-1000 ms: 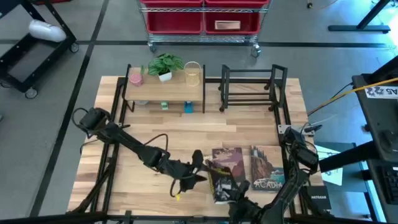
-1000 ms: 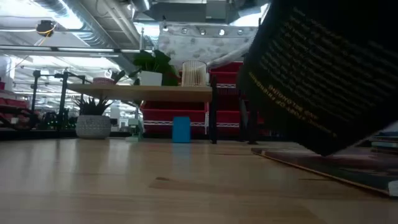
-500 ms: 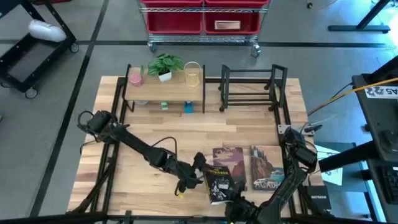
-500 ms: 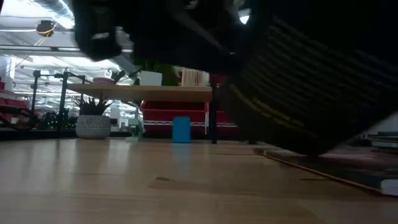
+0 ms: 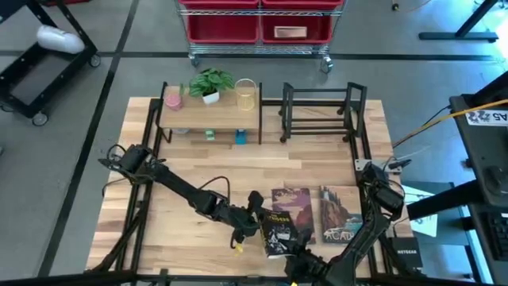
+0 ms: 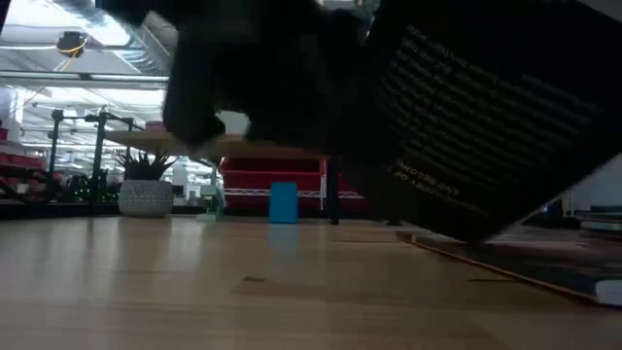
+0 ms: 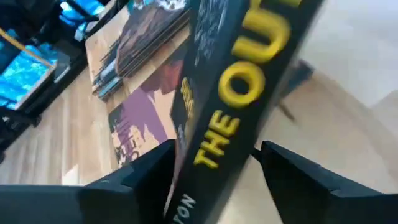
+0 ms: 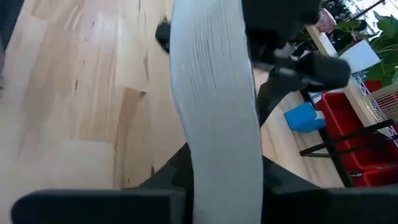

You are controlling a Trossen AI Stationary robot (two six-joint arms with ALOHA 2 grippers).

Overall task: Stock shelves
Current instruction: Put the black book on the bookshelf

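Even overhead light, blurred close foregrounds

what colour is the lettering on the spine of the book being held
Yellow, on a black spine of the book; clearest in the left wrist view.

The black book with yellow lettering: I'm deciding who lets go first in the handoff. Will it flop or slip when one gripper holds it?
The black book probably stays stiff: its thick spine and page block look solid. Its cover looks smooth, so it may slip or swing while tilted. The left gripper straddles the spine; the right gripper clamps the page edge.
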